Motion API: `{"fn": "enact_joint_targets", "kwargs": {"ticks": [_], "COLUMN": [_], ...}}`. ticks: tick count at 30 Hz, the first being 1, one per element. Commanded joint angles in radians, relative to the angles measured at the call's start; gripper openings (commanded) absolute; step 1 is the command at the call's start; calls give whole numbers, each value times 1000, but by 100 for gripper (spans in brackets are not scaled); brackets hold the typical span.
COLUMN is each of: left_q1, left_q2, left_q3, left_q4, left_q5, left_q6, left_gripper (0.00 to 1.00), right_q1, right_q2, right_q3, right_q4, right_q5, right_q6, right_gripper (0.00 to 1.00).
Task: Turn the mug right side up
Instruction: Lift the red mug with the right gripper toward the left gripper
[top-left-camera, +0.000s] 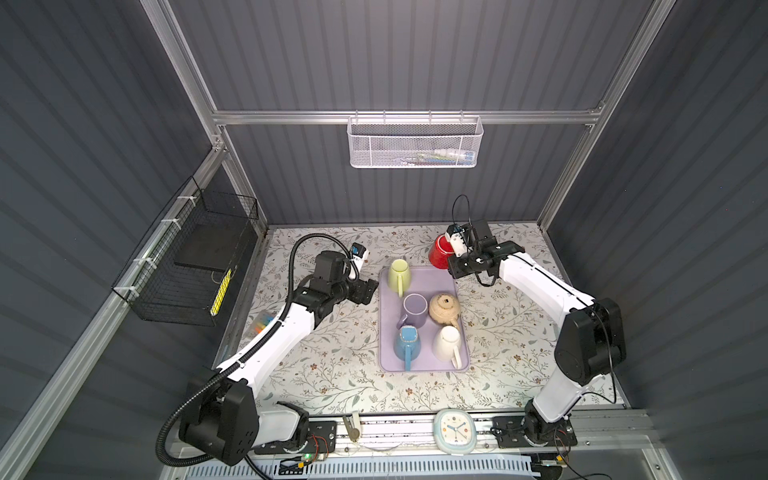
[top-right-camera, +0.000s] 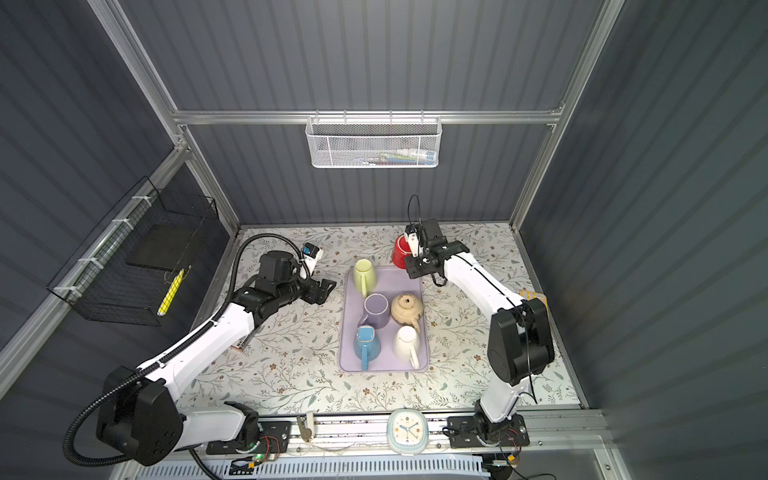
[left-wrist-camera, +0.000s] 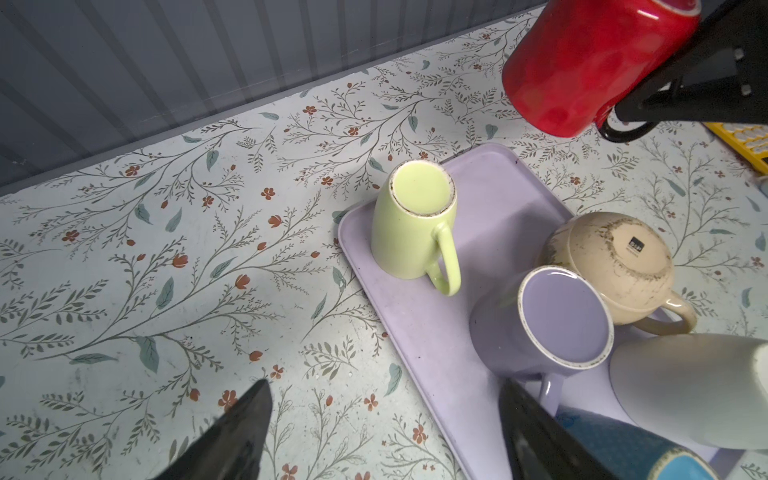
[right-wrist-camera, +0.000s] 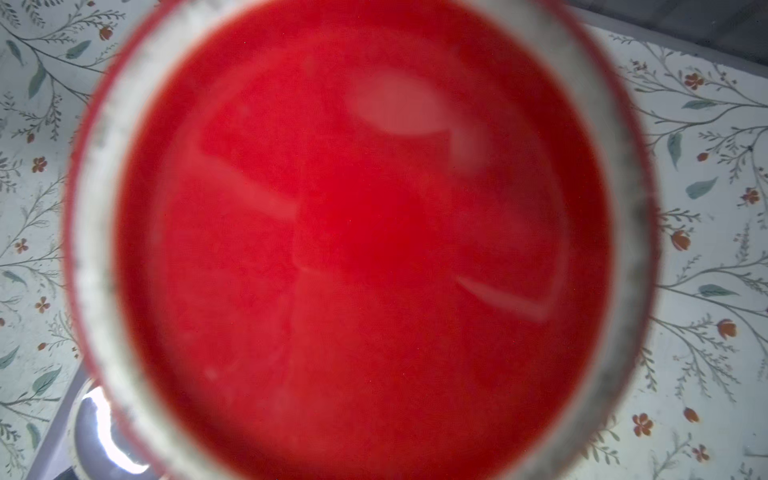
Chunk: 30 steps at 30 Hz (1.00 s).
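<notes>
A red mug (top-left-camera: 437, 252) (top-right-camera: 399, 252) (left-wrist-camera: 590, 62) hangs in the air behind the far right corner of the lilac tray (top-left-camera: 451, 284) (left-wrist-camera: 498, 195). My right gripper (top-left-camera: 452, 267) (top-right-camera: 409, 266) (left-wrist-camera: 648, 102) is shut on its side nearest the arm. The mug is tipped, and its base with a pale ring (right-wrist-camera: 365, 241) fills the right wrist view, hiding the fingers there. My left gripper (top-left-camera: 371, 291) (top-right-camera: 327, 286) (left-wrist-camera: 382, 415) is open and empty. It hovers at the tray's left edge, near the green mug (top-left-camera: 399, 274) (left-wrist-camera: 411, 232).
On the tray, bases up, stand the green mug, a purple mug (top-left-camera: 415, 309), a beige one (top-left-camera: 444, 309), a blue one (top-left-camera: 407, 343) and a white one (top-left-camera: 446, 343). A clock (top-left-camera: 454, 430) sits at the front rail. A black wire basket (top-left-camera: 187, 266) hangs on the left wall.
</notes>
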Motion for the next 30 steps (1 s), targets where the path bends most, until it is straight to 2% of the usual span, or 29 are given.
{"fn": "enact_joint_targets", "kwargs": {"ticks": [1, 7, 11, 17, 22, 30], "left_q1": [-3, -3, -3, -4, -4, -3], "left_q2": [3, 3, 15, 45, 79, 122], "left_q3": [37, 37, 43, 49, 58, 38], "left_q4": [43, 142, 219, 360, 442, 601], "left_q5": [54, 159, 268, 411, 480, 551], "left_q6": [-61, -158, -215, -312, -370, -464], "left_gripper": [85, 86, 85, 86, 86, 83], "right_q1": [-10, -26, -39, -48, -47, -47], "right_q2": [-82, -174, -233, -284, -291, -307], "right_q3": [-30, -113, -188, -257, -248, -259], "right_q4": [91, 155, 247, 331, 339, 423], "right_q5": [-83, -198, -316, -430, -456, -567], "right_q6": [13, 26, 52, 86, 91, 138], "right_gripper": [0, 0, 0, 0, 0, 0]}}
